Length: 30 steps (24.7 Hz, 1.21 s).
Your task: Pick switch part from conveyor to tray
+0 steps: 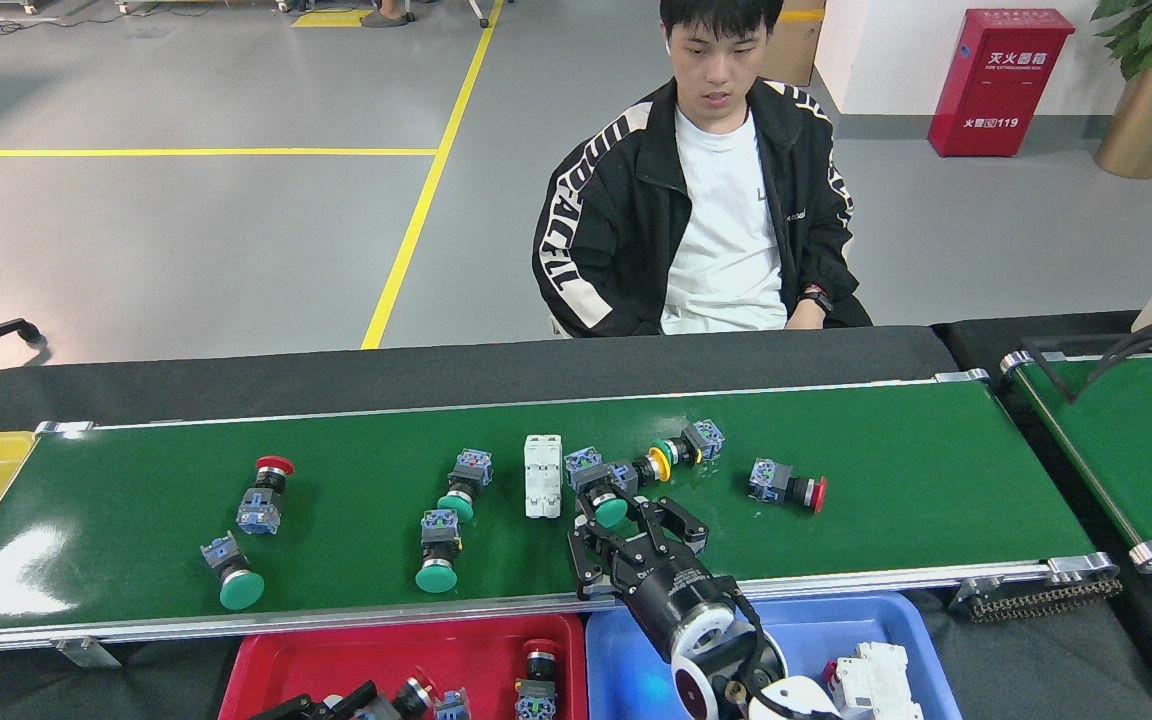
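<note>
- Reaching over the conveyor's (pixel 836 440) near rail, the right gripper (pixel 626 520) has its fingers at a green-capped switch (pixel 608 508); I cannot tell whether they touch it.
- Low at the bottom edge, the left gripper (pixel 336 703) sits over the red tray (pixel 276 665); it is dark and cropped, so I cannot tell whether it is spread or pinching anything.
- On the belt's left lie a red-capped switch (pixel 264 490) and a green-capped one (pixel 232 575), near each other but apart.
- Near the middle lie 2 more green-capped switches (pixel 464 482) (pixel 436 552), one behind the other.
- A white breaker (pixel 542 475) lies just left of a cluster of switches, including a yellow-ringed switch (pixel 676 452).
- Another red-capped switch (pixel 788 487) lies alone to the right.
- The red tray holds a few switch parts, one with a red cap (pixel 538 668).
- The blue tray (pixel 626 665) holds a white breaker (pixel 871 682) at its right.
- A person (pixel 706 200) in a black jacket sits behind the conveyor.
- A second green belt (pixel 1126 420) shows at the right.
</note>
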### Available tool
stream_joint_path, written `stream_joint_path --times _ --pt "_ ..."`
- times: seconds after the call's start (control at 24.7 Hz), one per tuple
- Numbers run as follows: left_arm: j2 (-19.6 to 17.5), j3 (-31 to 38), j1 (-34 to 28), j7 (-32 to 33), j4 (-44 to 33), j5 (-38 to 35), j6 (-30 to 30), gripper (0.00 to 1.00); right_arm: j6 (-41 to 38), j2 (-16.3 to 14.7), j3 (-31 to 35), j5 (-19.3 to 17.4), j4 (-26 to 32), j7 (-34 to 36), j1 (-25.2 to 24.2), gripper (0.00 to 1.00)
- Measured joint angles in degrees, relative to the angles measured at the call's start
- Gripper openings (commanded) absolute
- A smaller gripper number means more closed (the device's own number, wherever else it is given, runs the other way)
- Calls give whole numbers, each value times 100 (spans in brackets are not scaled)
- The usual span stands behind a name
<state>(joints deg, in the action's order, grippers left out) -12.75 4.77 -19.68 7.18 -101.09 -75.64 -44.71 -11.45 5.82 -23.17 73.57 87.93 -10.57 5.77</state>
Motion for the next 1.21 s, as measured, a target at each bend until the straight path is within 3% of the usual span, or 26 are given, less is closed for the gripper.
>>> stream_joint_path --times 0.12,0.2,0.24,0.32,0.49,0.65,0.81,0.97,1.09,1.21 --pt "274 369 1 -8 14 8 -7 100 -1169 -247 1 -9 505 -6 -667 7" --pt "659 961 26 -14 73 8 -8 100 -1770 -325 7 -9 550 -9 -874 19" --pt "812 1284 83 -27 122 5 -9 100 -2026 -328 7 -9 560 -9 -950 39" --pt "912 1804 208 -34 238 -3 33 100 -2325 -327 6 -9 579 -9 -1049 100" --pt "884 2302 296 -8 626 -28 903 100 -2516 -275 41 -14 573 -12 -1012 100" --pt "600 2346 320 11 960 -49 1720 100 -2494 -106 139 -15 553 -15 -868 100" --pt "570 2527 424 8 1041 -49 1993 100 -1742 191 709 -18 547 -20 -450 100" --pt "521 2574 807 4 1179 -71 2064 100 -500 188 1199 -23 439 -23 -59 100" --pt "279 2558 1140 -18 1514 -77 2179 100 175 -165 1436 -25 364 -23 -107 100" --pt "-27 2518 1466 -19 2002 -87 2337 100 351 -532 1536 -25 444 50 -497 100"
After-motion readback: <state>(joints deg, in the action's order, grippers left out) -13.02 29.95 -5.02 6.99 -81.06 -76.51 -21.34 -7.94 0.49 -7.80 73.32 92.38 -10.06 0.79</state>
